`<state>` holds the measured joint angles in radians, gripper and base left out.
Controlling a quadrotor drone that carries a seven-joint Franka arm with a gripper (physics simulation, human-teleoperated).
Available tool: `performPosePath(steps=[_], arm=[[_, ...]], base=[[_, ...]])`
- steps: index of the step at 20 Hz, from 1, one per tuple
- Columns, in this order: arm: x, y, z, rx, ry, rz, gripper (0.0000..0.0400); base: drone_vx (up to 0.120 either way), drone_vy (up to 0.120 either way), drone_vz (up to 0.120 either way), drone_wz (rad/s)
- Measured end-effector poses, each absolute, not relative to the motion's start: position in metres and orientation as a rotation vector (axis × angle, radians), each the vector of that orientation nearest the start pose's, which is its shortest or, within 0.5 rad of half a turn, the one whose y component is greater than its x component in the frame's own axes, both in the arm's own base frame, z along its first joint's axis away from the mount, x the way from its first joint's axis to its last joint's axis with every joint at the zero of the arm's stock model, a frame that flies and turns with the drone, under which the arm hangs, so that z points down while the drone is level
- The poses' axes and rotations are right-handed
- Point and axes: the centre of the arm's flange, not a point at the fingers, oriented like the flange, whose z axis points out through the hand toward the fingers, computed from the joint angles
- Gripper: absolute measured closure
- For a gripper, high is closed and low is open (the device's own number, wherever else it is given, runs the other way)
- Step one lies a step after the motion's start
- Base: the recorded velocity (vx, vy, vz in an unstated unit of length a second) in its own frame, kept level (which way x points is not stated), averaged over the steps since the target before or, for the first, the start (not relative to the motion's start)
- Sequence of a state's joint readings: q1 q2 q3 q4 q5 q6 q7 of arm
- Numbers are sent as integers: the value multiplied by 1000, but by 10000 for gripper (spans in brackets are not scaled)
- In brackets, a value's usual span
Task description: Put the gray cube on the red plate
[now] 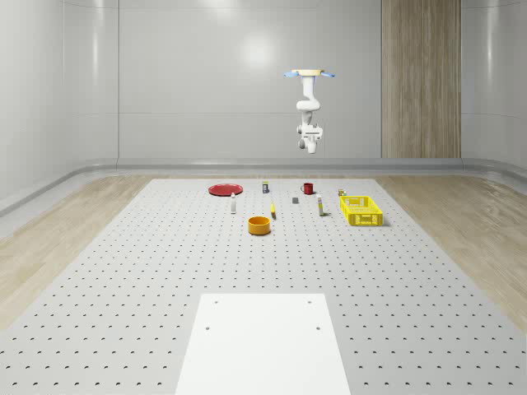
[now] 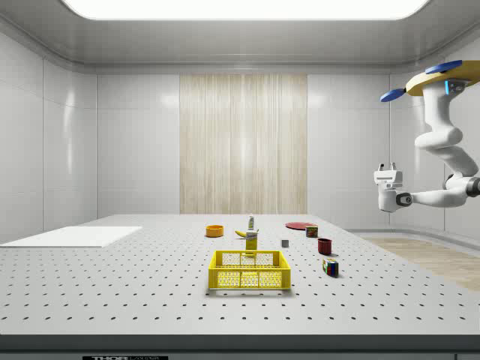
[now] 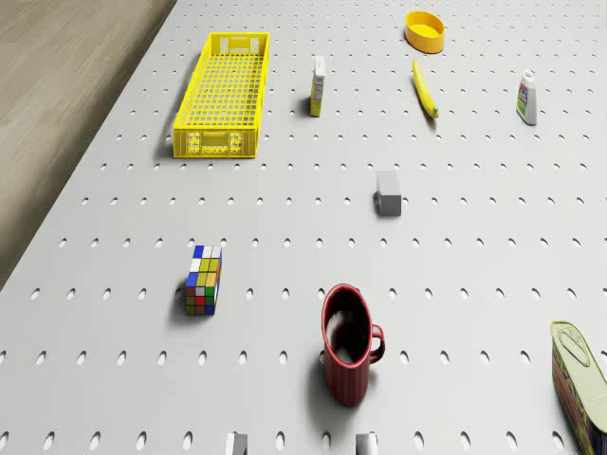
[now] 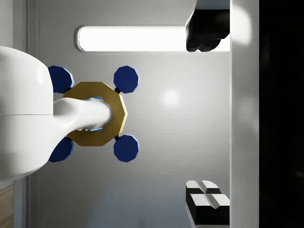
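Whole-scene view: hovering high above the bench's (image 1: 123, 271) far edge, drone (image 1: 310, 74) with gripper (image 1: 310, 149) hanging well over the red mug (image 1: 307, 188). Gray cube (image 1: 295, 199) sitting on the bench, below and slightly nearer than the gripper; red plate (image 1: 224, 190) lying to the cube's left.

Side view: gripper (image 2: 388, 166) pointing upward, fingers apart, gripping nothing; cube (image 2: 285, 243) far below.

Drone view: cube (image 3: 387, 192) resting alone between mug (image 3: 348, 343) and yellow basket (image 3: 224, 93).

Wrist view: looking up at the drone (image 4: 97, 114).

cube (image 3: 388, 192): small, gray, sat flat on table, untouched | plate (image 1: 224, 189): red, round, lay flat, well apart from cube
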<state>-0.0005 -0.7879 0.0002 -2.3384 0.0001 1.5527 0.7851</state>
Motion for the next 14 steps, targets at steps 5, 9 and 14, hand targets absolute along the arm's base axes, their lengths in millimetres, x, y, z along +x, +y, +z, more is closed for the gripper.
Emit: performPosePath(steps=[5, 9, 14], arm=[[301, 0, 634, -2900, 1201, -9, 0], [302, 0, 659, -2899, 1201, -13, 0], [304, 0, 679, -2898, 1200, -19, 0]], base=[[0, -32, 0, 0], [110, -120, 0, 0], [120, -120, 0, 0]])
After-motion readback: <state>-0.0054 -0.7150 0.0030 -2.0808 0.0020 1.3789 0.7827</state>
